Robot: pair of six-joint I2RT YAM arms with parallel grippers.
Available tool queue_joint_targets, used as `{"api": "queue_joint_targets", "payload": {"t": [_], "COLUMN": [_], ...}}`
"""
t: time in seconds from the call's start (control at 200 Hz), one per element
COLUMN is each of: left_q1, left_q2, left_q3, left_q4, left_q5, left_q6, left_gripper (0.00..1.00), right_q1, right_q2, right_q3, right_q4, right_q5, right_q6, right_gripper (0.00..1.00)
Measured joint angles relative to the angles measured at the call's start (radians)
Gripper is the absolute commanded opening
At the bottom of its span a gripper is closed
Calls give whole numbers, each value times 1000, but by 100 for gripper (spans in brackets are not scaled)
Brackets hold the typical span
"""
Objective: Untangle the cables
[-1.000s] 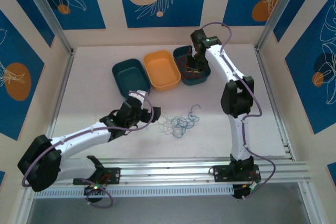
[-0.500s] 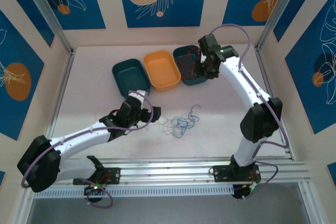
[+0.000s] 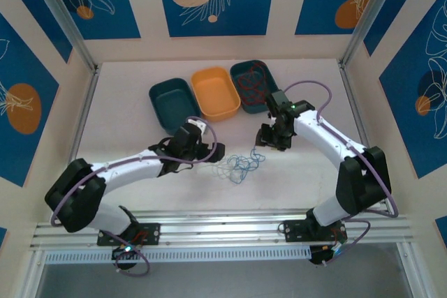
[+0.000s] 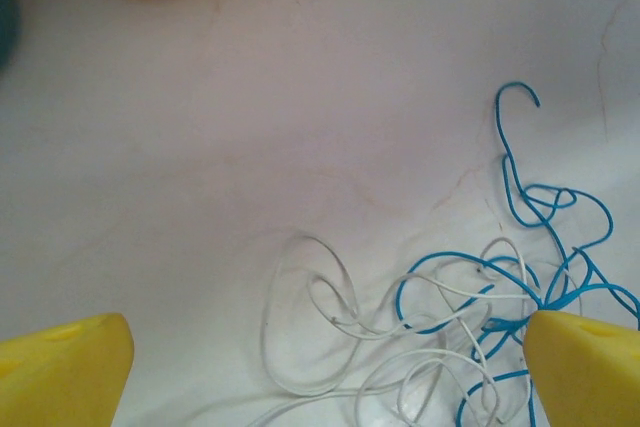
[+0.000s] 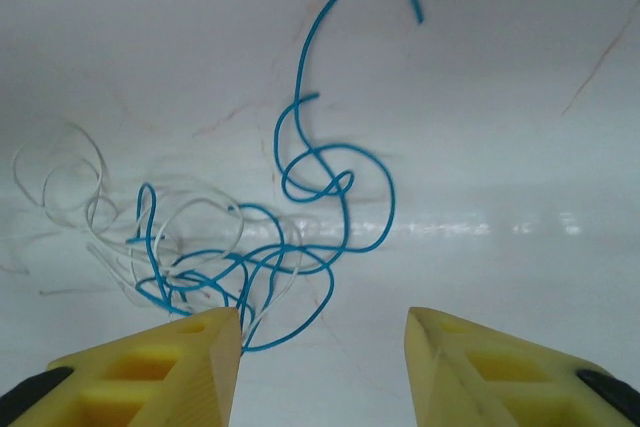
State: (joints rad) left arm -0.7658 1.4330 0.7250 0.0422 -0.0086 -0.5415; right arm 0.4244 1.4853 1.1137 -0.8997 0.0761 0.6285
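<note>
One tangle of blue and white cables lies on the table between two arms, near three trays: left teal tray, orange tray, and right teal tray holding one red cable. The left fingers stand wide apart and the right fingers are parted. Both pairs are empty, just beside the tangle.
</note>
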Motion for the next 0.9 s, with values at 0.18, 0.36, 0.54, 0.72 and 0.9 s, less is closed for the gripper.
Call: {"api": "queue_joint_targets", "payload": {"t": [0.18,0.36,0.54,0.72,0.9], "left_q1": [-1,-11,-39,-68,-71], "left_q2": [77,156,214,255,295], "left_q3": [14,69,157,252,360], "left_q4": [29,65,74,10,-135], "left_q5": [108,216,287,319,341], "left_q6": [-14,-8,26,116,273], "left_gripper": [89,79,69,58,54], "right_q1": [8,-1,-42,-108,-162], "right_q2": [-54,-77,-128,-210,-299], "right_q3": [-54,-97,-166,-222,-262], "right_q4": [42,66,98,144,188], "right_q5": [-29,-28,-31,-55,-76], "right_q6": [15,31,42,43,35], "right_gripper": [48,56,70,99,99]}}
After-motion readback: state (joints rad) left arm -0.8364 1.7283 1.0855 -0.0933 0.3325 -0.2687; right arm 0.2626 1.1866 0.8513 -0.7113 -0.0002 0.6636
